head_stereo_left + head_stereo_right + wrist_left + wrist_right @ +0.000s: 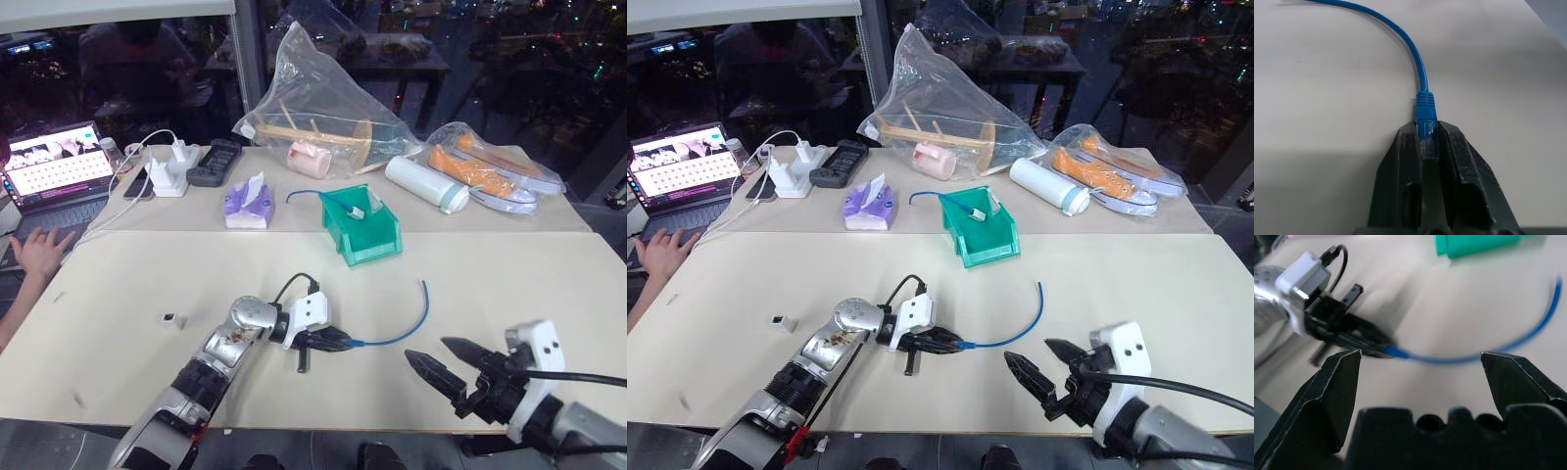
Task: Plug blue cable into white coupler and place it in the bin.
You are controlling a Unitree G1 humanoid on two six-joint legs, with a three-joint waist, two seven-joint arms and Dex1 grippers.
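The right gripper (pixel 443 364) is held with pointed black fingers spread. The cable's (pixel 416 321) clear plug is pinched by the left gripper (pixel 338 342) on the smooth counter (pixel 529 274).

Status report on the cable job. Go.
Left gripper shut on blue cable plug end. Right gripper open, empty, near the cable. White coupler alone on table, apart from both. Bin already holds another cord.

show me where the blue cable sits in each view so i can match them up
Left eye view: blue cable curves across the near table, one end in the left gripper.
Right eye view: same curve, centre.
Left wrist view: plug clamped between the fingers.
Right wrist view: blurred arc across the middle.
Shared landmark: the left gripper.
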